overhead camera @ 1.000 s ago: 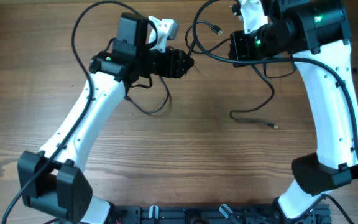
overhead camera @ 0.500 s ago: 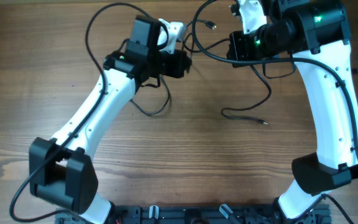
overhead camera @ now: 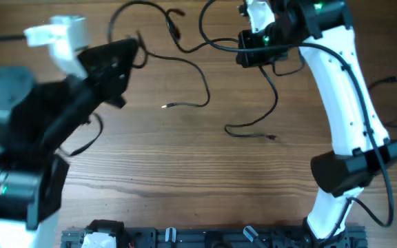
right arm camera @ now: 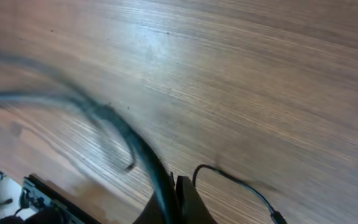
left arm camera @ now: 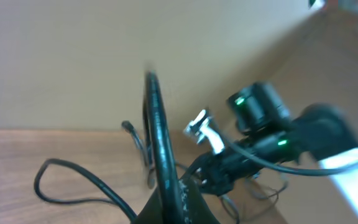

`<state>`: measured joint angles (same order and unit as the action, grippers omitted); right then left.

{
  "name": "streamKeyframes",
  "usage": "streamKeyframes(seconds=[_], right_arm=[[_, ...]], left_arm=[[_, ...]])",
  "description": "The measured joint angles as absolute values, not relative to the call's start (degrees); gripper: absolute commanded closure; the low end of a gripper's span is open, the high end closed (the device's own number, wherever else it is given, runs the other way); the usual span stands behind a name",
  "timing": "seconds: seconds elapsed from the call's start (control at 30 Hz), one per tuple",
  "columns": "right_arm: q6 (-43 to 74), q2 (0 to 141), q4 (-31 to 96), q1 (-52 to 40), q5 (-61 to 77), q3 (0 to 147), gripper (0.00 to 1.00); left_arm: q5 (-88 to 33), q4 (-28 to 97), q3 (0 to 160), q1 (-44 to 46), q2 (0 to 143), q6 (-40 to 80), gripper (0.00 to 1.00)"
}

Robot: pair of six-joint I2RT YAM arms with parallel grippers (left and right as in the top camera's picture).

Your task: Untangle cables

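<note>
- Now the left gripper, closed on a cable, has risen and swung left.
- The right gripper, also closed on a strand, has shifted slightly left.
- Between them the cables stretch longer over the table.

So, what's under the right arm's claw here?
The right claw grips one thin black cable. Below it lie wooden tabletop and the held cable's loose end curling to a plug. Where that end leaves the claw is covered.
</note>
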<state>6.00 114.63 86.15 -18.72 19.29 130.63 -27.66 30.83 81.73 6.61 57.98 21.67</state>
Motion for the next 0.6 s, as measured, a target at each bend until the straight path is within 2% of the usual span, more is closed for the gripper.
streamKeyframes(seconds=[0.3,0.47,0.6], right_arm=[[6.0,118.3,85.9,-16.6,18.7,130.6,0.96],[6.0,118.3,83.3,-11.0,15.5,132.7,0.96],[6.3,118.3,81.5,-2.2,13.2,144.3,0.96]], left_arm=[[-27.2,34.9,81.7,-7.1,56.5,25.2,0.96],[-27.9,40.2,81.7,-7.9,60.5,26.1,0.96],[-30.3,41.3,81.7,-7.9,64.1,26.3,0.96]])
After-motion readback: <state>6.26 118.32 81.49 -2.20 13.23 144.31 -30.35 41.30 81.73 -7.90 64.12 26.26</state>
